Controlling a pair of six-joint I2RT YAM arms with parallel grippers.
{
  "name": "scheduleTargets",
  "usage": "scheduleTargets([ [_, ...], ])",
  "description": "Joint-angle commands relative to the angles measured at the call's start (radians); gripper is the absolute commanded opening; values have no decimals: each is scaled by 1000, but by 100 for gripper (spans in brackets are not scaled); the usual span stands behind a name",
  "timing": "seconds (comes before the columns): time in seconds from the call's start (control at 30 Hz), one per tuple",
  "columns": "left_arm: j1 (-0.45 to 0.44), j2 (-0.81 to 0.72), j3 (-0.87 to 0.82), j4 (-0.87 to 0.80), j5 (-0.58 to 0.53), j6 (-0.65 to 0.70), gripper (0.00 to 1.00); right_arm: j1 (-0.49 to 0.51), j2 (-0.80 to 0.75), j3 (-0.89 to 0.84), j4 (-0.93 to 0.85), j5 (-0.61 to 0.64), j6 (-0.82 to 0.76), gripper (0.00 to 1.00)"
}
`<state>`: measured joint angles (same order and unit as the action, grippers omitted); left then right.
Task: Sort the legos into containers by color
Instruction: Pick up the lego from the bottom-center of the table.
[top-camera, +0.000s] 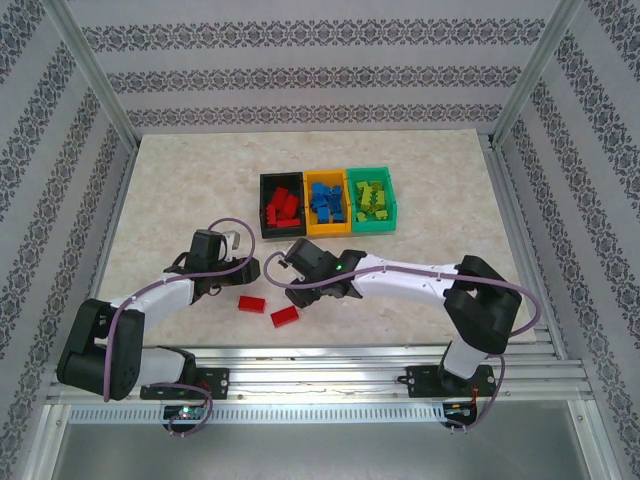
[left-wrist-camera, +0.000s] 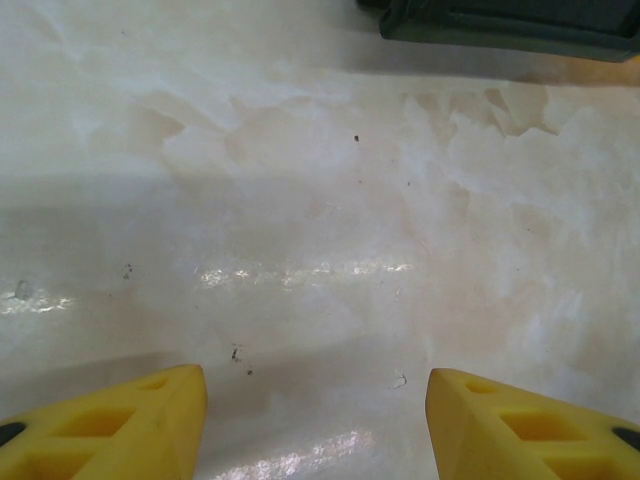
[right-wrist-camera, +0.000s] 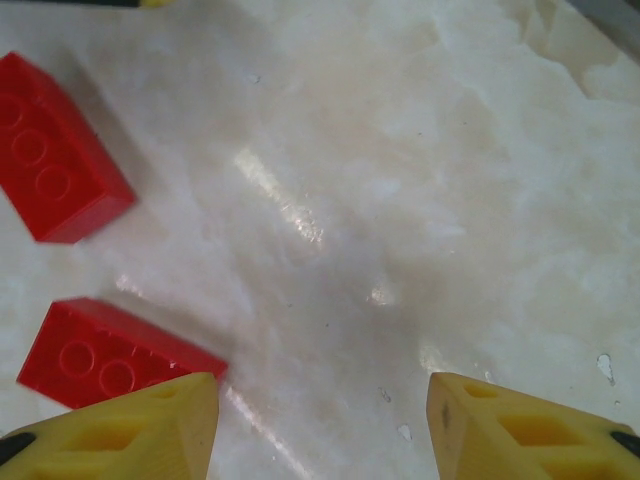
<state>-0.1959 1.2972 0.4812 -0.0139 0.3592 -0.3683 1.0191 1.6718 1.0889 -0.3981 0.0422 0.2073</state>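
Two red legos (top-camera: 251, 302) (top-camera: 285, 317) lie loose on the table near the front, between the arms. In the right wrist view the same two red legos (right-wrist-camera: 60, 150) (right-wrist-camera: 105, 355) sit at the left, the lower one just beside my left fingertip (right-wrist-camera: 150, 425). My right gripper (top-camera: 305, 290) (right-wrist-camera: 320, 425) is open over bare table. My left gripper (top-camera: 238, 262) (left-wrist-camera: 315, 420) is open too, with nothing between its fingers. The containers stand in a row further back: black (top-camera: 264, 207) holding red legos, orange-yellow (top-camera: 308, 205) holding blue, and green (top-camera: 391, 200) holding yellow-green.
The black bin's near wall (left-wrist-camera: 510, 25) shows at the top right of the left wrist view. Metal frame posts (top-camera: 95, 70) (top-camera: 535, 75) and patterned walls enclose the table. A rail (top-camera: 330, 365) runs along the near edge by the arm bases.
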Motion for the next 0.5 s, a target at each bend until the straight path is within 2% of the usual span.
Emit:
scheduleTargets([
  [0.0, 13, 12, 7, 13, 7, 1, 60, 7, -32, 14, -71, -75, -113, 59],
  [0.17, 15, 17, 8, 14, 1, 1, 60, 12, -4, 60, -140, -133, -207, 62],
  [0.47, 15, 13, 7, 9, -8, -1, 60, 13, 32, 87, -144, -91, -312, 69],
])
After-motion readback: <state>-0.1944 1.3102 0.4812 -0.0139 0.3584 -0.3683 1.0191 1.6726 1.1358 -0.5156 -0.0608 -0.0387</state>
